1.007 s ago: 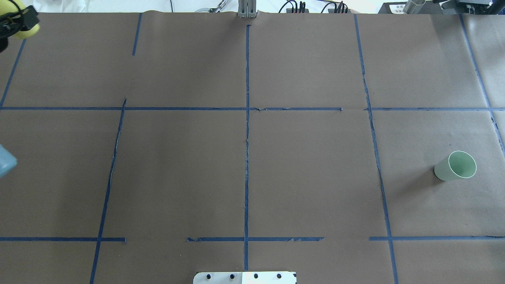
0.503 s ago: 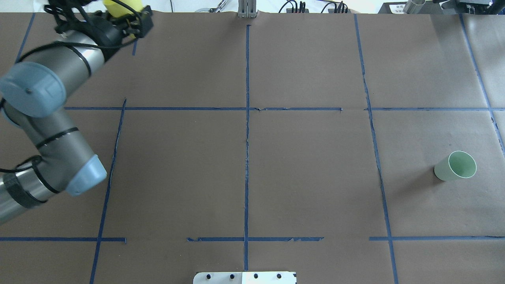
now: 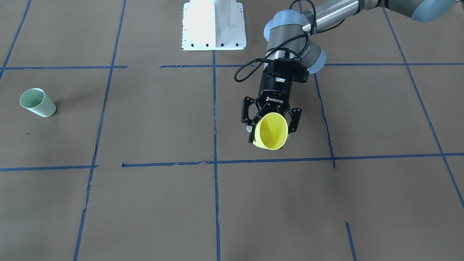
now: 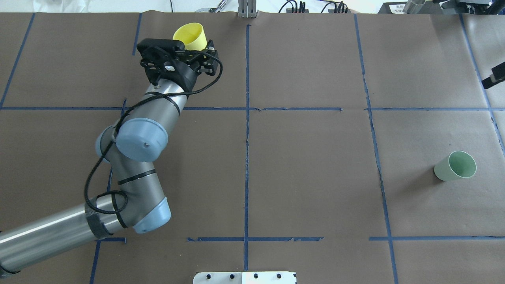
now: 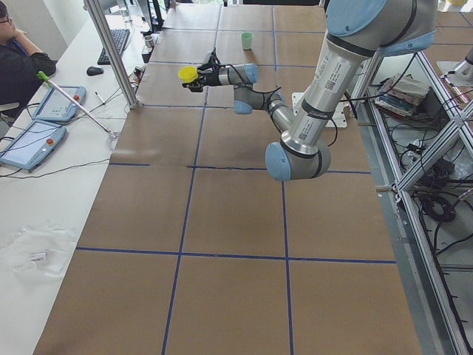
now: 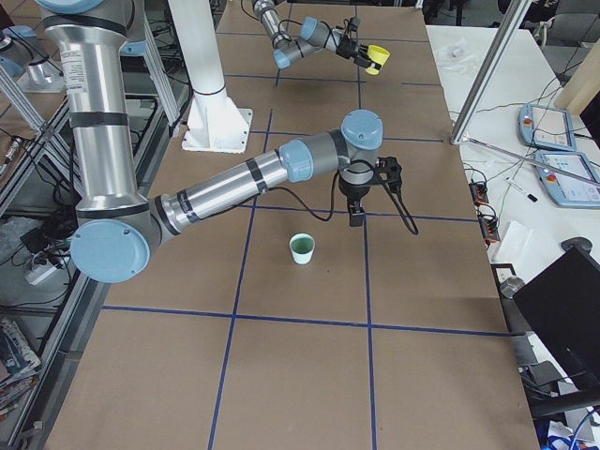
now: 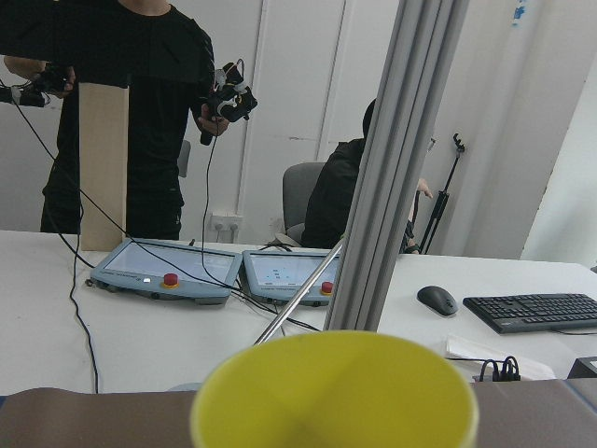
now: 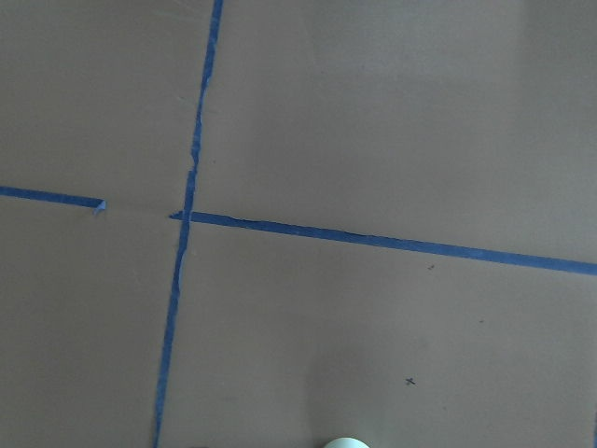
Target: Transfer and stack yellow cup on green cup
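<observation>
1. While the left gripper [image 3: 270, 126] hangs clear of the table [image 3: 152, 203], its fingers [image 3: 247, 117] are clamped on the yellow cup [image 3: 272, 136], one on each side of the wall.
2. Cup sits between the fingertips, held upright. Base is down toward the table, open mouth points up.
3. Left wrist view: the yellow rim fills the bottom centre, straight ahead of the gripper.
4. Green cup [image 4: 455, 166] stands upright, mouth up, on the table. It is well apart from the left gripper, off toward the robot's right end.
5. Right gripper [image 6: 357, 214] points down above the table, near the green cup. The cup is lower than it and off to one side, not touching.
6. Can't tell whether the right gripper's fingers are apart or together. The overhead view catches only a sliver of it at the frame edge.
</observation>
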`<state>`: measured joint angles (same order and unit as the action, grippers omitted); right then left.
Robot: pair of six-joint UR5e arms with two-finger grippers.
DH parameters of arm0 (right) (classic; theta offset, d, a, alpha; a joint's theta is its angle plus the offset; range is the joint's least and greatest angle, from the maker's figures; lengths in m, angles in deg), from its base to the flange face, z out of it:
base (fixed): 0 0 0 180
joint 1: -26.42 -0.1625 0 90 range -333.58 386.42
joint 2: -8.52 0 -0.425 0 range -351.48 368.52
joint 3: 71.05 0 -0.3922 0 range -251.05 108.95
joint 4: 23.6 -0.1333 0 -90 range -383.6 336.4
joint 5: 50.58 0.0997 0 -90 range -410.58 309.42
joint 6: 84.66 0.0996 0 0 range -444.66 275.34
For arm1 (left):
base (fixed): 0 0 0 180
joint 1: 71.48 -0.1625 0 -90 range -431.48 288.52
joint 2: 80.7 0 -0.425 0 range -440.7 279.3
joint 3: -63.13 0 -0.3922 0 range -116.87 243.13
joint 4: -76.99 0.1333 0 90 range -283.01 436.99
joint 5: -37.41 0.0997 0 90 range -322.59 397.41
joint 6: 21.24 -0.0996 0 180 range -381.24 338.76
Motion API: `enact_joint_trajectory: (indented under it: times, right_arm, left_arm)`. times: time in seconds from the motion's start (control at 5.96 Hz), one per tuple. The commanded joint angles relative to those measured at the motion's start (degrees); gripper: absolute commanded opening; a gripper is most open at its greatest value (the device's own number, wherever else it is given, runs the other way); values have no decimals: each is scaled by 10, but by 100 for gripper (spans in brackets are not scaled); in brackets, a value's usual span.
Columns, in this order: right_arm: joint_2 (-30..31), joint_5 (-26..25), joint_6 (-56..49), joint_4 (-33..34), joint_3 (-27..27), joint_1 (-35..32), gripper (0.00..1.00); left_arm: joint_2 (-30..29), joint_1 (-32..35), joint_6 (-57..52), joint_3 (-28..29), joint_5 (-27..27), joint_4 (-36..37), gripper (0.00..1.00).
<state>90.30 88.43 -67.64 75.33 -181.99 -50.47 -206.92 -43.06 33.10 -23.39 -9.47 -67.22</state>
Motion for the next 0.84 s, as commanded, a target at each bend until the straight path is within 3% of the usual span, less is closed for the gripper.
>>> enact_joint_trajectory:
  times: [0.0,0.17,0.5,0.67]
  right_arm:
    - [-115,-2,79,95,-1,58,100]
    - [-160,-3,114,127,1,82,100]
    - [-237,-18,254,130,23,140,100]
    - [-285,-35,287,131,52,161,100]
  left_arm:
    - [-84,-39,0,89,93,21,32]
    - [-134,-59,8,116,139,77,32]
    - [-186,-80,99,147,183,219,32]
    - [-188,-86,104,157,189,220,32]
